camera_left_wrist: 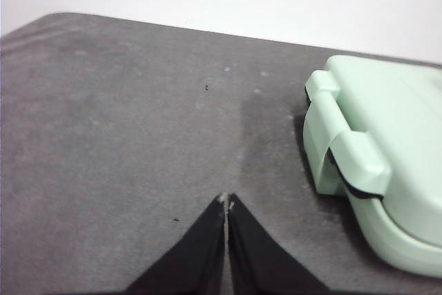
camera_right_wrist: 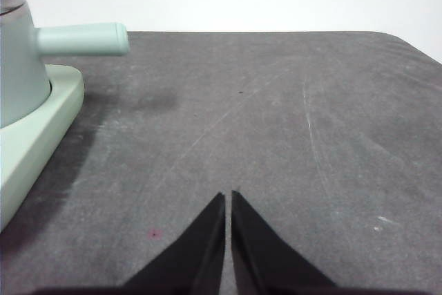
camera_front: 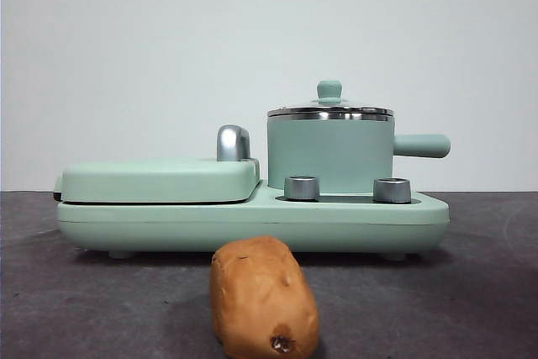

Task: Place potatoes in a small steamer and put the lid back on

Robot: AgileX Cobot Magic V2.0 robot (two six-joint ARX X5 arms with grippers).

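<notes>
Potato (camera_front: 263, 298): lying on the dark table (camera_front: 471, 292) in front of the green cooker base (camera_front: 252, 223), at 6 o'clock from it, dark spot facing the camera. Small steamer (camera_front: 329, 154): seated on the base at 3 o'clock of the closed griddle (camera_front: 155, 181), lid (camera_front: 329, 110) on, handle pointing to 3 o'clock. Left gripper (camera_left_wrist: 226, 202) and right gripper (camera_right_wrist: 228, 197): both hover above bare table, jaws pressed together, holding nothing.

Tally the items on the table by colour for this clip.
Mint-green: 3, the small steamer, the lidded griddle, the cooker base
Orange-brown: 1, the potato
Clear glass: 1, the lid
Total: 5
</notes>
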